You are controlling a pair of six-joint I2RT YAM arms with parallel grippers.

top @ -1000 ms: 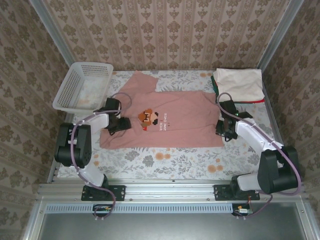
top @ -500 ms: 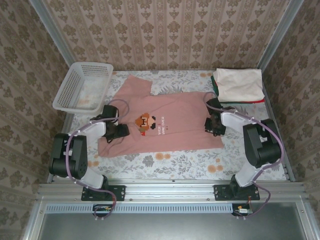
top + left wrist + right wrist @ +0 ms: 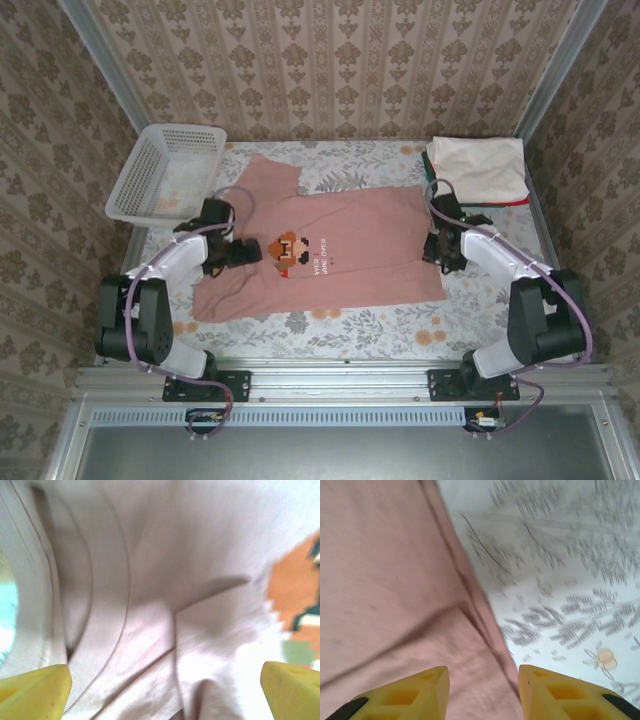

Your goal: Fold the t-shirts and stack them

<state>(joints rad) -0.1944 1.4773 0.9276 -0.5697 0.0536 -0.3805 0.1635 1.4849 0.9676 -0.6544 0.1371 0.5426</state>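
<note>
Damask wallpaper walls in a flower-printed worktop (image 3: pixel 330 325). Spread flat across its middle lies the dusty-pink cotton t-shirt (image 3: pixel 350 255), its small pixel-character chest print (image 3: pixel 290 245) facing up, collar toward 9 o'clock and hem toward 3 o'clock. At 2 o'clock sits a stack of folded t-shirts (image 3: pixel 480 165), cream on top with green and red edges beneath. At 10 o'clock stands a white plastic lattice basket (image 3: pixel 165 175).

The pink shirt looks light, limp and without any stiffness. It will likely sag from wherever it is lifted, wrinkle easily and drag on the worktop's cloth rather than slide. The best holds are probably the doubled, stitched parts: the ribbed collar and shoulder seams at one end, and the hem corners at the other. A shallow pinch risks catching the top layer alone.

The left fingers (image 3: pixel 35 687) stand wide apart over the cloth just beside the collar ribbing, clamped on nothing. The right fingers (image 3: pixel 405 695) are partly apart and straddle the hem's edge, with no fabric gathered between them.

Both wrist views are blurred, and the frame's bottom edge cuts off the fingers, so contact with the cloth cannot be told. The lettering beside the print is small, but 'GAME OVER' can be read in it. The left arm covers part of the collar end. The shirts in the stack cannot be counted with certainty.
</note>
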